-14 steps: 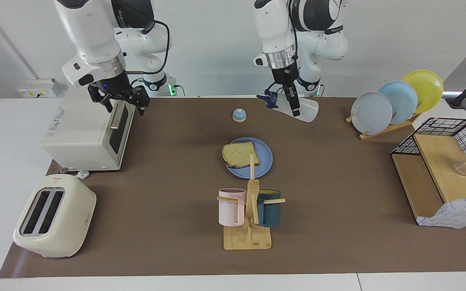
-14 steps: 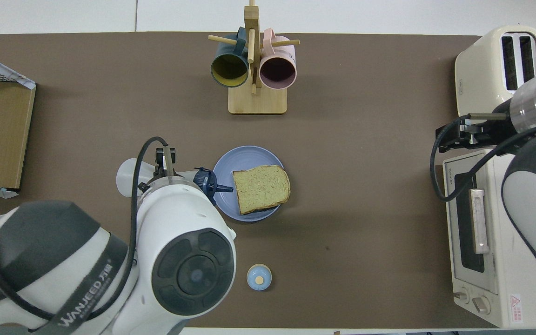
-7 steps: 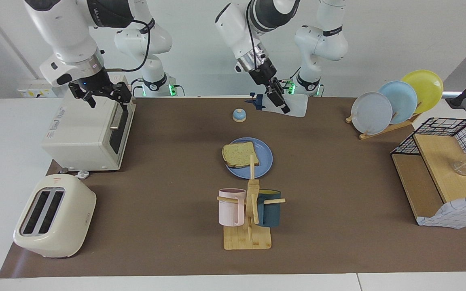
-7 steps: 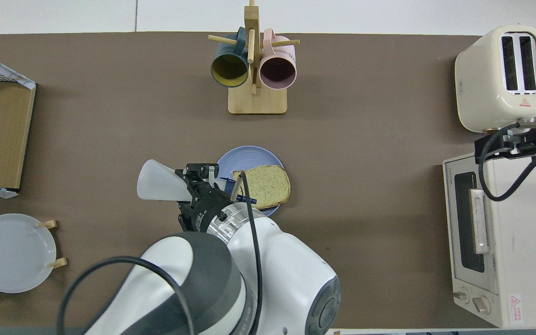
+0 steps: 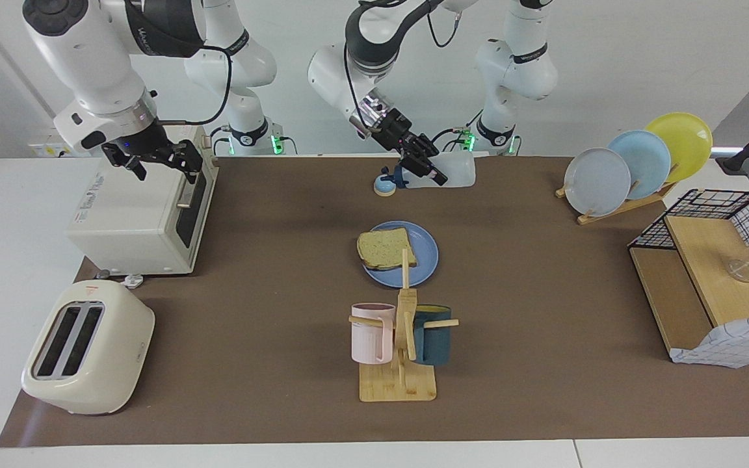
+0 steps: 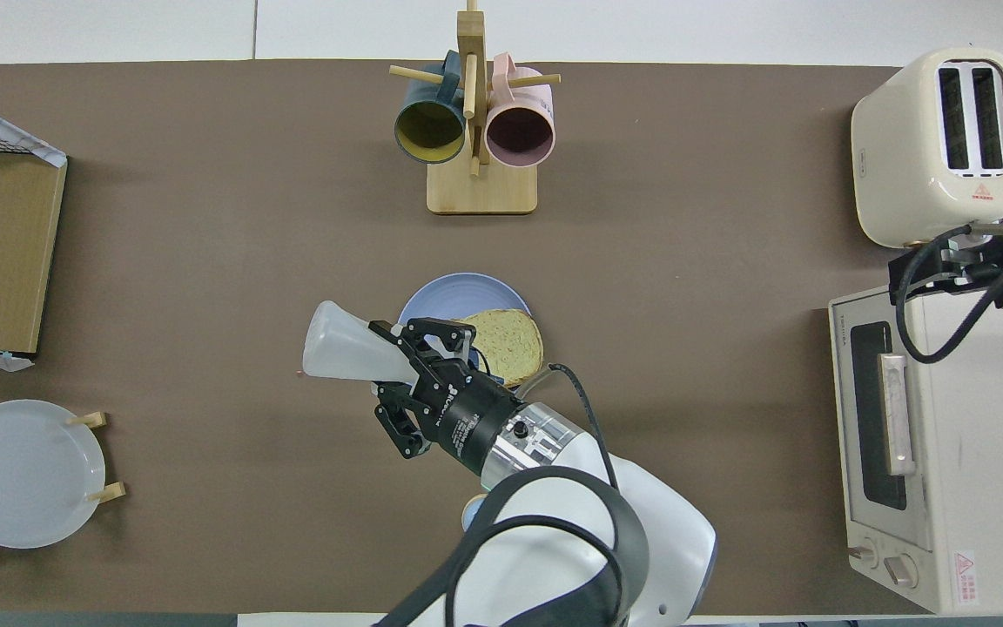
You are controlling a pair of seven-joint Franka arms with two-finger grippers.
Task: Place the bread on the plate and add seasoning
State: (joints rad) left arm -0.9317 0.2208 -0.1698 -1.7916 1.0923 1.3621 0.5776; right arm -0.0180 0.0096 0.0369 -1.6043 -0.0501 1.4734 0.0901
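Currently left hand (image 5: 421,168) clamped on seasoning (image 5: 449,175), bottle tipped sideways in the air. Bread (image 5: 384,249) sits on plate (image 5: 425,260) mid-desk. Right hand (image 5: 157,159) fingers apart, over toaster oven (image 5: 134,214).

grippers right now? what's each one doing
left gripper: shut on the seasoning bottle, held tipped on its side.
right gripper: open, empty, over the toaster oven.

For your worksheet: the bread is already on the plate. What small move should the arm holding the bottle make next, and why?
Probably tip the squeeze bottle cap-down over the bread. The left gripper holds it on its side, above the table, and the bread already lies on the blue plate.
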